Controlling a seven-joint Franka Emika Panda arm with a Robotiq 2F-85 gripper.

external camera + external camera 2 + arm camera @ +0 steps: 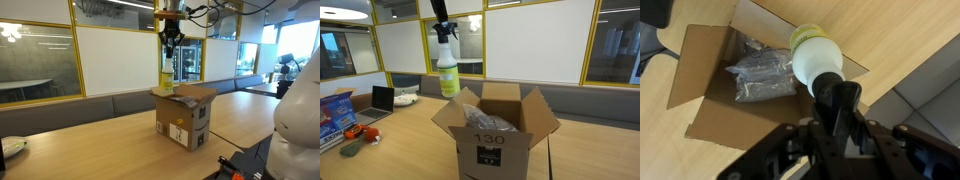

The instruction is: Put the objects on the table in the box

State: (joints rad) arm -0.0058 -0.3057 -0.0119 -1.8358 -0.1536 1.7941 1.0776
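Done: clear bags [762, 75] already in the box [496, 140] (one crumpled bundle, count unclear).
Left: yellow bottle [448, 76] not in yet. No other loose bag seen on the table [90, 135] in these views.
Jaws: gripper [170, 48] mostly closed, clamped on the bottle's black cap [837, 93]; nothing else held.
Bottle vs jaws: cap sits btwn the fingers, body hangs upright straight below them, free in air.
Bottle vs box: above it, base clear of the flaps. Wrist view puts it over the edge of the opening by one flap, not centred.
Progress, est.: last item, near the end. Needs a shift over the opening, then lower + release.
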